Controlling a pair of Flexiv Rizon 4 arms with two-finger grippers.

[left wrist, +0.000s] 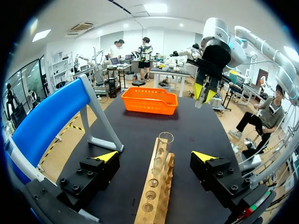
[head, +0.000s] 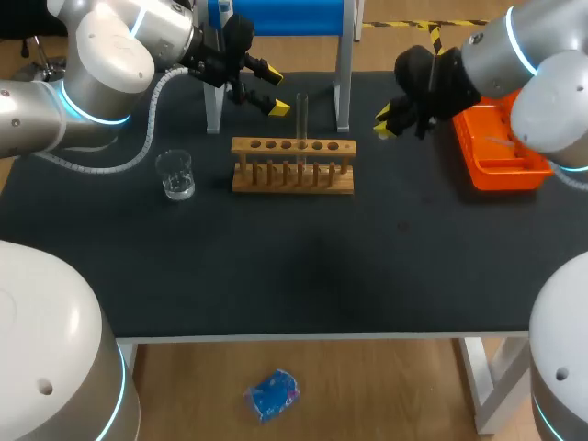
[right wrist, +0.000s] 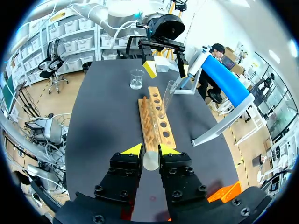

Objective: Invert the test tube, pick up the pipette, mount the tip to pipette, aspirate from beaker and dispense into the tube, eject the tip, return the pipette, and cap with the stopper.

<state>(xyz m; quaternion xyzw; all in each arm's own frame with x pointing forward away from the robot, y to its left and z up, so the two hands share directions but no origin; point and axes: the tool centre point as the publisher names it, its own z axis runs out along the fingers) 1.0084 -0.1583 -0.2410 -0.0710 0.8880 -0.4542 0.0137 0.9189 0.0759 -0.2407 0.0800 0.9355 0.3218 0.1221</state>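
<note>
A clear test tube (head: 301, 115) stands upright in a middle hole of the wooden rack (head: 292, 167). My left gripper (head: 268, 89) hangs open just behind and left of the tube. From its wrist, the tube (left wrist: 164, 144) rises a little ahead of the wide-spread fingers (left wrist: 108, 156). My right gripper (head: 386, 124) hovers right of the rack, shut on a small pale stopper (right wrist: 150, 161) pinched between its yellow tips. A glass beaker (head: 175, 175) with a little liquid sits left of the rack.
An orange tray (head: 496, 152) lies at the table's right, behind my right arm. A blue-topped stand with grey legs (head: 344, 83) rises behind the rack. The rack's (right wrist: 156, 121) other holes are empty.
</note>
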